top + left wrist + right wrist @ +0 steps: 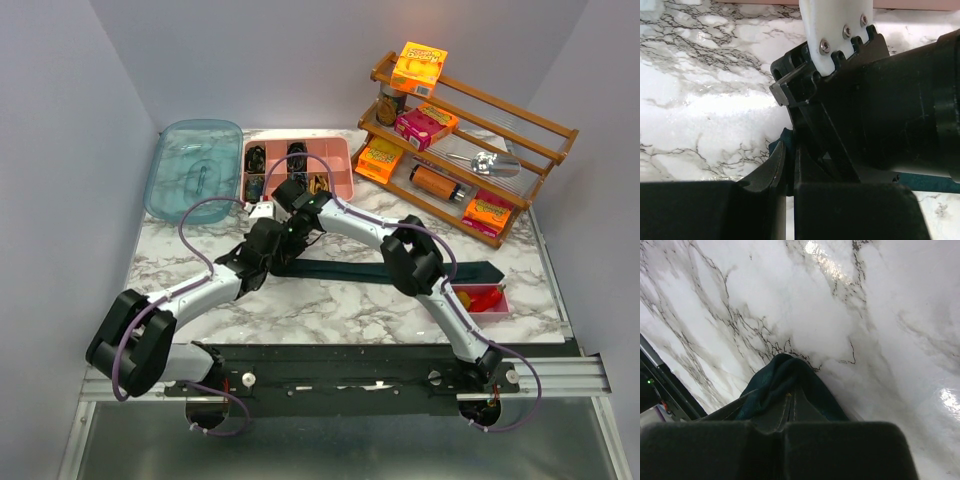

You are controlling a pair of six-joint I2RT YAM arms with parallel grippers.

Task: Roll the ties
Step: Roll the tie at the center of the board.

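Up top, one tie [345, 271] lies across the table [330, 310], two arms hiding its left end, pink tray [348, 170], lid [195, 170] and rack [567, 135] behind; left wrist, the left gripper [790, 150] pinches it, the right arm [890, 115] blocking; right wrist, the right gripper [790, 402] clamps its fold.

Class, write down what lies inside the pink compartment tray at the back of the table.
Small dark coils sit in several compartments of the pink tray. The right arm covers its near middle, so anything there is hidden.
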